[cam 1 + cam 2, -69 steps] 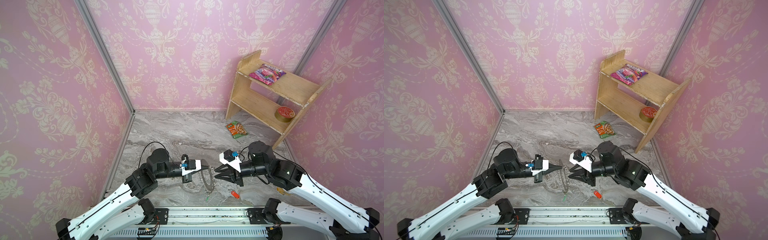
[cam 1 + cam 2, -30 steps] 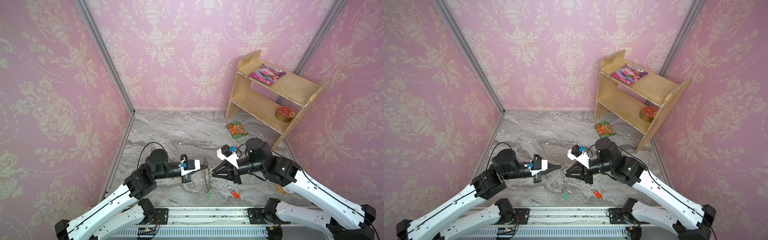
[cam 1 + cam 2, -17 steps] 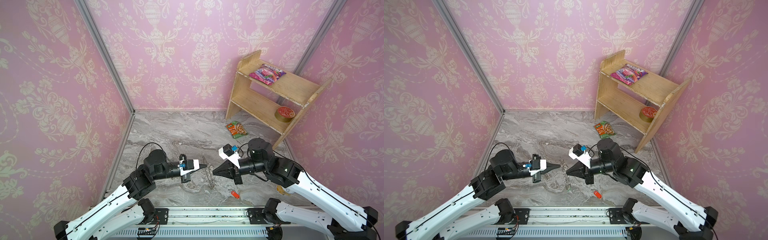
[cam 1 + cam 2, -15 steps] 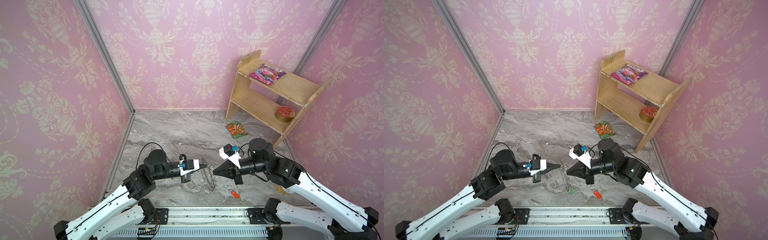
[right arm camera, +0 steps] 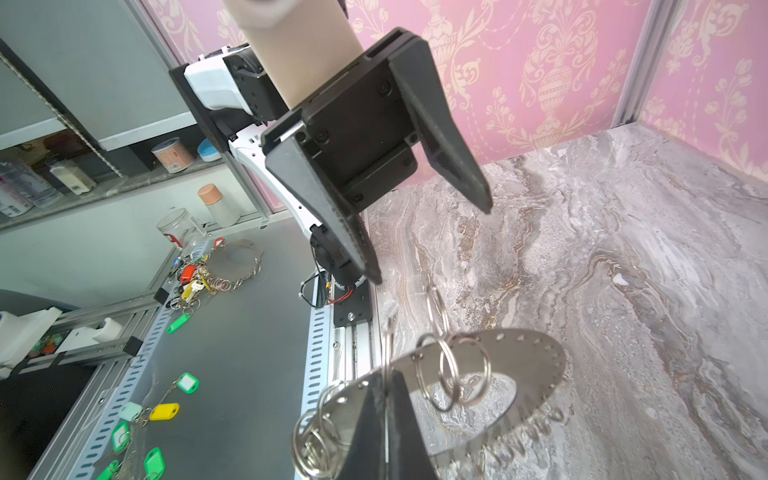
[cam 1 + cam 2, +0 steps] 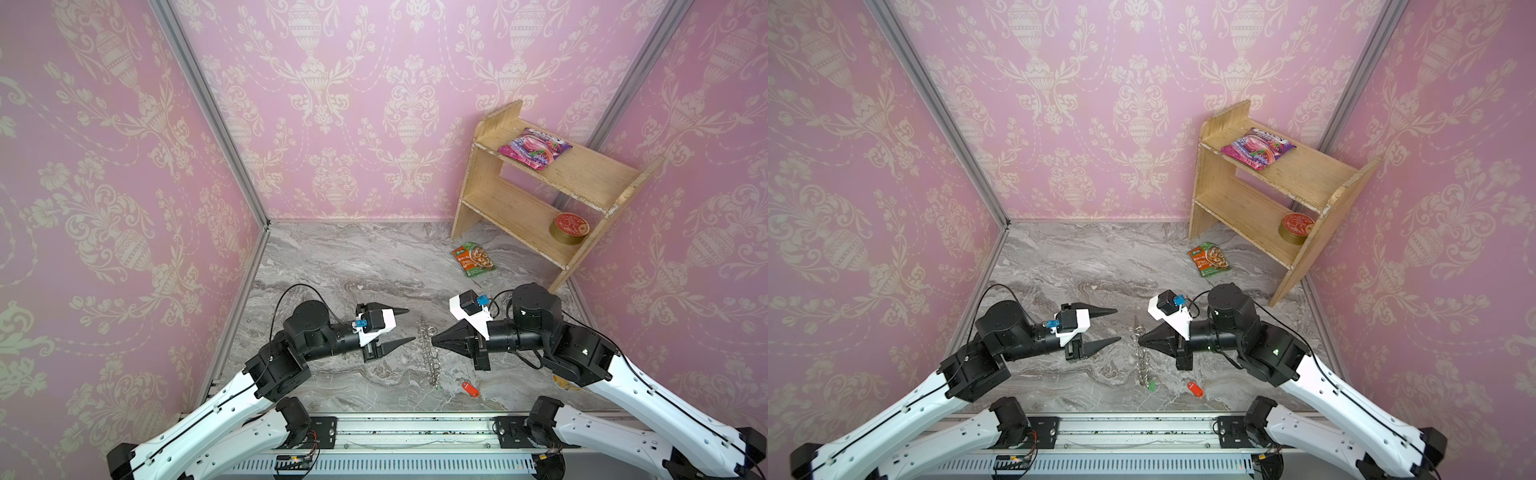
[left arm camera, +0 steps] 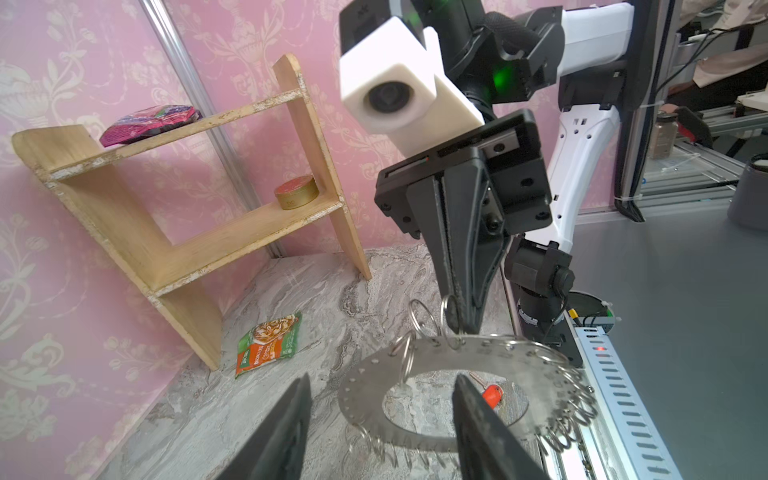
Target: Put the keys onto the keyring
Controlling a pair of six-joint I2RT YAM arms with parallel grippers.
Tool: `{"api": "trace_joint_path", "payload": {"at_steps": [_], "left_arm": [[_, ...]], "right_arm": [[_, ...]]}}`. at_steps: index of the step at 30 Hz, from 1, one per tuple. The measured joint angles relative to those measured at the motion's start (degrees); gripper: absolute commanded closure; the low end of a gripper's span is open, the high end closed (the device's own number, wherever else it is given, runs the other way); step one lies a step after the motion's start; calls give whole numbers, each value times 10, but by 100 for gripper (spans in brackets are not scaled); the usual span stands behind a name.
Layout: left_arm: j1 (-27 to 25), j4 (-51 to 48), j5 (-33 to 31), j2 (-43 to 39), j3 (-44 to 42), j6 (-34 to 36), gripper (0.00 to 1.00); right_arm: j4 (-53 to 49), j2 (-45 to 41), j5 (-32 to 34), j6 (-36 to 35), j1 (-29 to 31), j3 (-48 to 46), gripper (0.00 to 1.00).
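Claws face each other high over the grey counter (image 6: 353, 266). Left claw (image 6: 412, 325) is open. Its two tips are apart and it holds nothing. It sits just beside the keyring (image 6: 428, 353) and does not touch it. Right claw (image 6: 433, 340) is pinched tight on the rim of the keyring and holds it up. In both top views the ring shows edge-on, like a thin line. In the left wrist view the ring (image 7: 359, 395) shows its flat face, with lots of little wire loops round it. One key with a red tag (image 6: 471, 388) lies on the counter near the low end of the ring, apart from it. A green tag (image 6: 1151, 385) sits right at the ring's low end. I cannot tell if it is hooked on.
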Motion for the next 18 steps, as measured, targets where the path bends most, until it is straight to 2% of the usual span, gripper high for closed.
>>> {"api": "trace_joint_path", "payload": {"at_steps": [4,9,18], "left_arm": [[0,28,0,-21,-9,-28,58],[0,76,34,12,-9,-72,72],[0,124,104,79,-8,-122,83]], "right_arm": [[18,-17,13,-2,0,-15,100],[55,-42,19,-4,0,-33,100],[83,-42,19,-17,0,-40,100]]}}
